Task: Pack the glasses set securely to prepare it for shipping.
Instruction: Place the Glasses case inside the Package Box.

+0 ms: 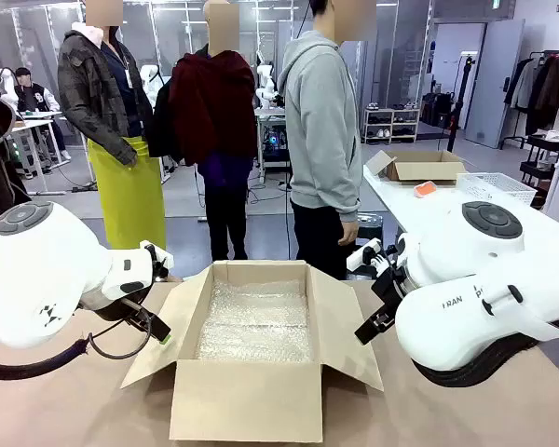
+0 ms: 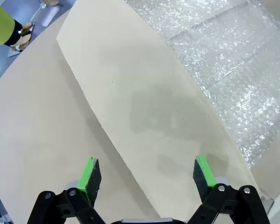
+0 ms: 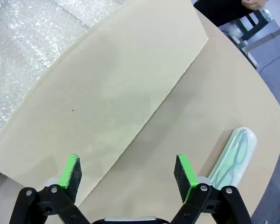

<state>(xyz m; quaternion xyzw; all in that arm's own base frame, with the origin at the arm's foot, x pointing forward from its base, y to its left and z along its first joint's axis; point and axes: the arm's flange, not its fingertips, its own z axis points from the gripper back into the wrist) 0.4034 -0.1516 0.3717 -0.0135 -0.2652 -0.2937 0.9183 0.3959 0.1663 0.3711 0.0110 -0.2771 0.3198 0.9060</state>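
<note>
A pale mint-green glasses case lies on the tan table beside the box's right flap, just right of my right gripper. That gripper is open and empty, hovering over the flap's edge; from the front it hangs by the right flap. My left gripper is also open and empty above the left flap; in the front view it sits beside that flap. The open cardboard box is lined with bubble wrap. The pale pink case is out of view.
A person in a grey hoodie stands at the table's far side, hands down. Behind on the right, a white table carries another open cardboard box and a white basket. The tan table lies bare around the box except for the mint-green glasses case.
</note>
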